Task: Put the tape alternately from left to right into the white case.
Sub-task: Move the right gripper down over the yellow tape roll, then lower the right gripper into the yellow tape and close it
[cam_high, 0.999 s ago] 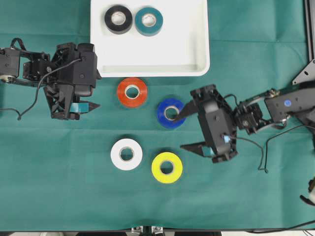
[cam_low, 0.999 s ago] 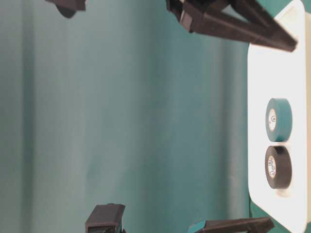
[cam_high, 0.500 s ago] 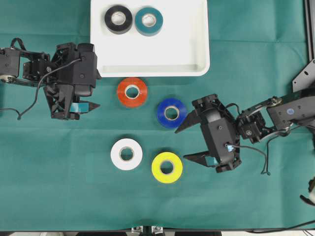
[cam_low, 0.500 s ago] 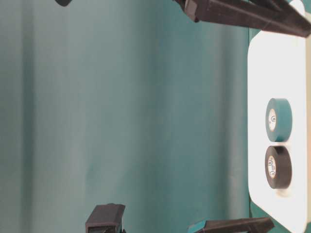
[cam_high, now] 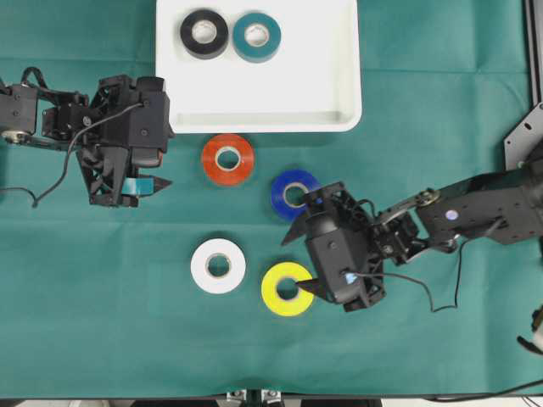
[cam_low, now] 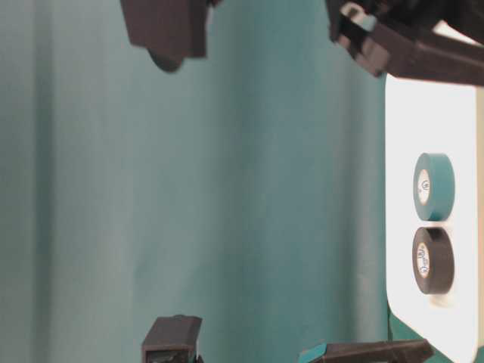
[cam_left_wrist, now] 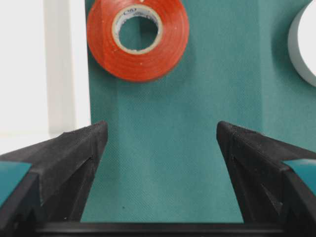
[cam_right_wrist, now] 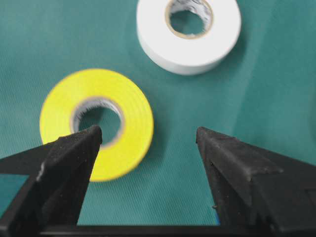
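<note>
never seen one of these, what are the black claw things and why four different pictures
They are two robot arms, each ending in a two-fingered gripper. One picture looks down from above, one sideways from table height, and one camera rides on each wrist.

On the green cloth lie red, blue, white and yellow tape rolls. Black and teal rolls sit in the white case.

Left gripper is open, holding nothing. Right gripper is open by the yellow roll, also empty.
</note>
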`<state>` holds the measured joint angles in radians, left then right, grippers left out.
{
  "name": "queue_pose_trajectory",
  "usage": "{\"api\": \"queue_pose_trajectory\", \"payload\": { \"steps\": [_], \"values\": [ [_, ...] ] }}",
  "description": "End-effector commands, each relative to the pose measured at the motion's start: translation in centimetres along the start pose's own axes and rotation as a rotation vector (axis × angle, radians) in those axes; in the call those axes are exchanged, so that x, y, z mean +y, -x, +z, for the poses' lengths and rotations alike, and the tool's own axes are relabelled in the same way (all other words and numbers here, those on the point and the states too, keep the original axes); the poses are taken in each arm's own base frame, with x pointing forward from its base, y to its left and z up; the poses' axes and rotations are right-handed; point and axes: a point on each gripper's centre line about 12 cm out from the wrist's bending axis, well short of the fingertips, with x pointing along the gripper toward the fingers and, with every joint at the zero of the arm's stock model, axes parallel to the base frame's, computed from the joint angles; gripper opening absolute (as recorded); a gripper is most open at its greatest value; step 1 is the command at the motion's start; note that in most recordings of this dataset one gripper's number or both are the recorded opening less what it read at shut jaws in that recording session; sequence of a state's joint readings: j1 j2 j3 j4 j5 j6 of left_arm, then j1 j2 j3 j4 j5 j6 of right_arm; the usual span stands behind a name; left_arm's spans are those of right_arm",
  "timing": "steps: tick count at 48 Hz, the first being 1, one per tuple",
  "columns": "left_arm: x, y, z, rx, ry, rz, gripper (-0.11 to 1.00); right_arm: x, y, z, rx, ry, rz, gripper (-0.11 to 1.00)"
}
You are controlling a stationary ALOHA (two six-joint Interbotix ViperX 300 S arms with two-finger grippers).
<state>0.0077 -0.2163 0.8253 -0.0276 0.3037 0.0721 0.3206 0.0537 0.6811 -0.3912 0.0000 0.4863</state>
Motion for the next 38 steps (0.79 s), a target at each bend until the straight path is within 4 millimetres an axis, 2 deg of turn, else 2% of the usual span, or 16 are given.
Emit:
{"api": "queue_pose_trajectory", "payload": {
  "steps": [1,29,38],
  "values": [
    [-0.1,0.3,0.7,-0.025,-0.001,-0.001,0.59,0.7,-0.2,1.4,-0.034,0.0,0.015,0.84],
    [-0.1,0.2,0.9,-0.031,-0.001,0.0,0.59,0.7,-3.3,-0.3,0.041,-0.053,0.008,0.84],
    [-0.1,0.1,1.0,-0.041,-0.001,0.0,0.59,0.0,-4.3,-0.9,0.095,-0.063,-0.026,0.84]
  ]
}}
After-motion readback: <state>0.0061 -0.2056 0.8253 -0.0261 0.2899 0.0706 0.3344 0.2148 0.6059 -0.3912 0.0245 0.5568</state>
